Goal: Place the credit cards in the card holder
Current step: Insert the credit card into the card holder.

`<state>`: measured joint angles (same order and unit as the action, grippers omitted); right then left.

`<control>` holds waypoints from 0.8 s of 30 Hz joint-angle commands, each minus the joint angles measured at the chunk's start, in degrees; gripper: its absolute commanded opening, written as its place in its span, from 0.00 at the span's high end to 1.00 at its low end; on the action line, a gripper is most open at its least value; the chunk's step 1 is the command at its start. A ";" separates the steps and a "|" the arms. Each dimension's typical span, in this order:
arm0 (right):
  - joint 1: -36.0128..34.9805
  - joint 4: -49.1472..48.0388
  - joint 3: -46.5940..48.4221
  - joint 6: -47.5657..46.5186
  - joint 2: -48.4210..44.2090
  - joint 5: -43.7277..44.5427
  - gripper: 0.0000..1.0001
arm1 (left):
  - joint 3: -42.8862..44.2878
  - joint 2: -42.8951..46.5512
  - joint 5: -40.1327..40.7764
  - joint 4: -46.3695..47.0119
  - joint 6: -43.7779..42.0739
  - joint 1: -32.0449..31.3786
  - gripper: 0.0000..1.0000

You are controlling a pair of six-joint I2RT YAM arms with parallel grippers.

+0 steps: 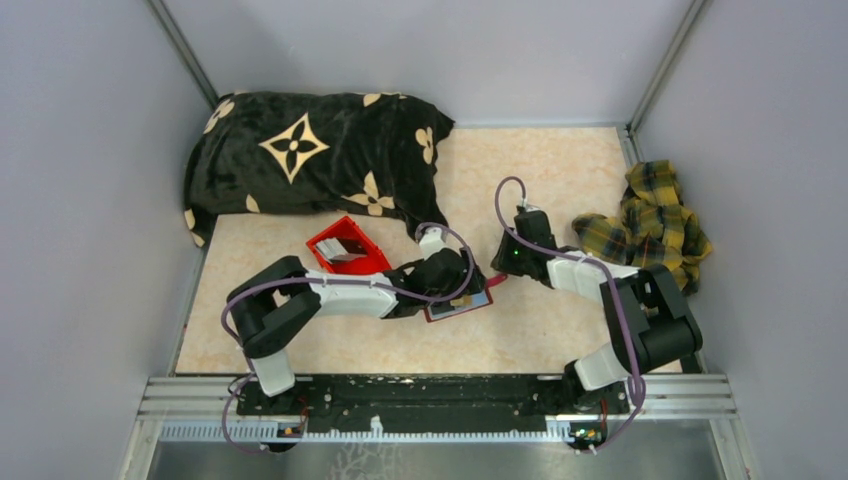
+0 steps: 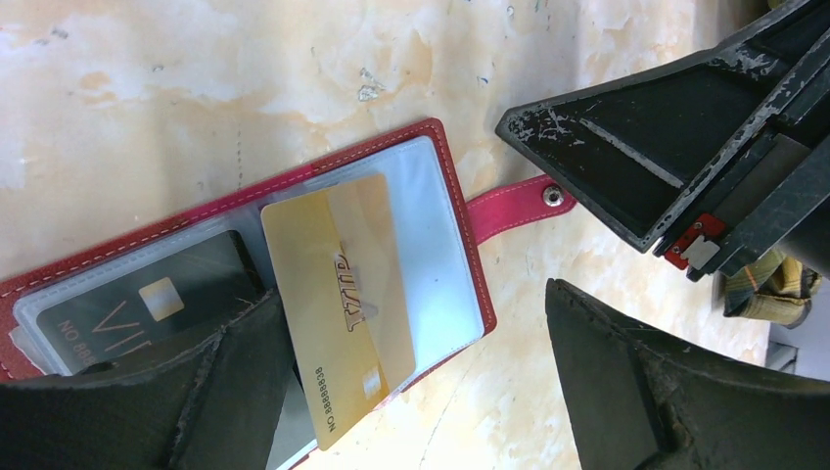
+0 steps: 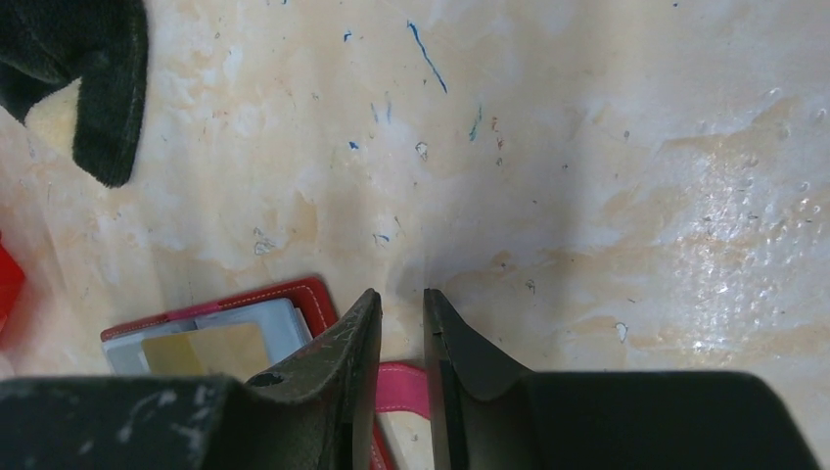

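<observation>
**Enclosure:** plain grey wall panels point(image 1: 80, 200) on the left, far and right sides; a metal rail point(image 1: 440, 385) runs along the near edge.
**Counter** point(image 1: 560, 180): cream-and-peach marbled surface, scuffed, with small blue pen marks.
**Pillow** point(image 1: 310, 165): black plush with tan flower motifs, far left, against the wall.
**Plaid cloth** point(image 1: 650, 225): yellow and dark green, crumpled at the right edge.
**Red bin** point(image 1: 345, 250): tilted, just near of the pillow.
**Card holder** point(image 2: 436, 235): lies open and flat at mid-counter, between the two claws, clear sleeves facing up.
**Gold credit card** point(image 2: 343, 304): partly in a sleeve, askew, its near end overhanging the holder's edge.
**Dark credit card** point(image 2: 147, 304): seated in the left sleeve.
**Snap tab** point(image 2: 514, 206): pink, projecting right from the holder.
**Left claw** point(image 2: 419, 313): spread wide above the holder, holding nothing.
**Right claw** point(image 3: 401, 304): jaws a narrow gap apart at the tab; whether they grip it cannot be told.
</observation>
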<state>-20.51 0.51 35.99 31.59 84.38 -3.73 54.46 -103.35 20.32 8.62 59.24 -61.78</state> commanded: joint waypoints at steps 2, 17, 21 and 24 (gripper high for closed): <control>-1.13 4.93 -1.28 -0.73 -0.78 -1.11 0.77 | -4.25 0.21 -3.98 -3.65 3.05 -0.18 0.00; -5.61 7.51 0.57 -0.30 -6.54 1.01 0.79 | -9.33 -0.16 -4.97 1.55 8.66 0.02 0.00; -6.43 8.88 0.51 -0.69 -8.32 2.74 0.80 | -9.11 -0.96 -5.39 1.92 8.65 -0.01 0.00; -7.05 9.59 0.28 -0.93 -11.18 4.94 0.80 | -9.58 -0.75 -5.36 2.40 8.96 -0.01 0.00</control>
<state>-26.50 9.47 35.99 31.53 77.60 -2.07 47.83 -100.99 18.70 17.12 66.67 -61.30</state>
